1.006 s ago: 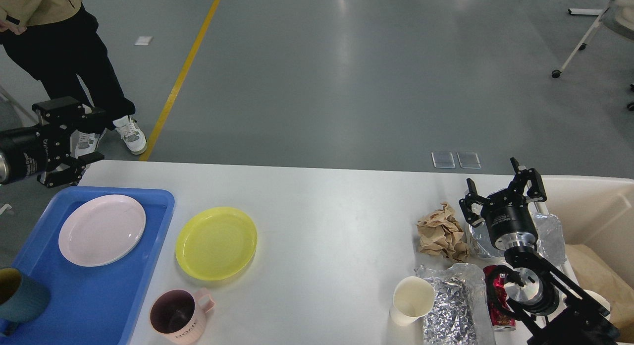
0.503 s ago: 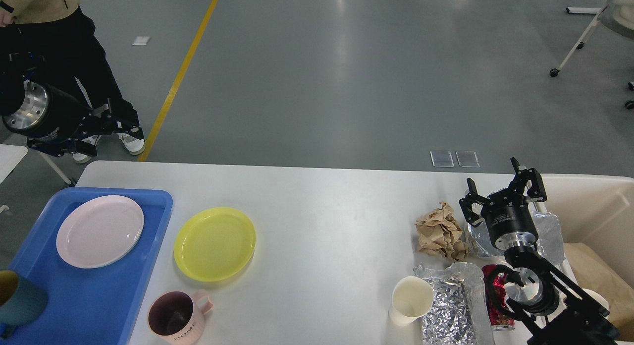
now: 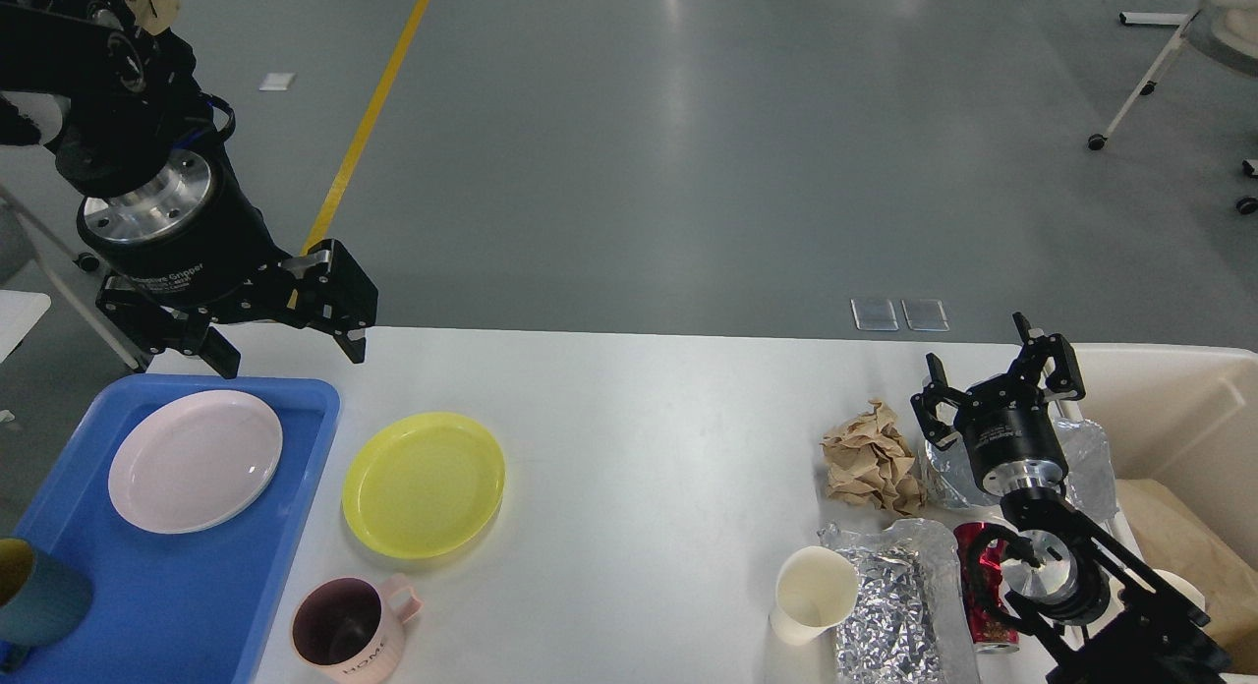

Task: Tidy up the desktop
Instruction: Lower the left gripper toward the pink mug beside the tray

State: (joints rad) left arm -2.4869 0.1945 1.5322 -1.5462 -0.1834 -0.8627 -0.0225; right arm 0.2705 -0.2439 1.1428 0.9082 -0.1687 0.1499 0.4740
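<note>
The desktop [image 3: 639, 448] fills the lower view, still cluttered. At its left, a blue tray [image 3: 167, 586] holds a pink plate [image 3: 195, 460] and a dark teal cup [image 3: 39, 596]; a yellow plate [image 3: 424, 483] and a pink mug [image 3: 346, 625] sit on the bare top just beside the tray. The left gripper [image 3: 290, 345] hangs above the table's far-left edge, jaws spread and empty. The right gripper [image 3: 993, 379] hovers over a crumpled foil sheet [image 3: 1086, 458] near a brown paper wad [image 3: 870, 458], jaws released, holding nothing. The step appears to be an approach for the next dish: likely lowering the left gripper into the blue tray, beside the pink plate and teal cup.
</note>
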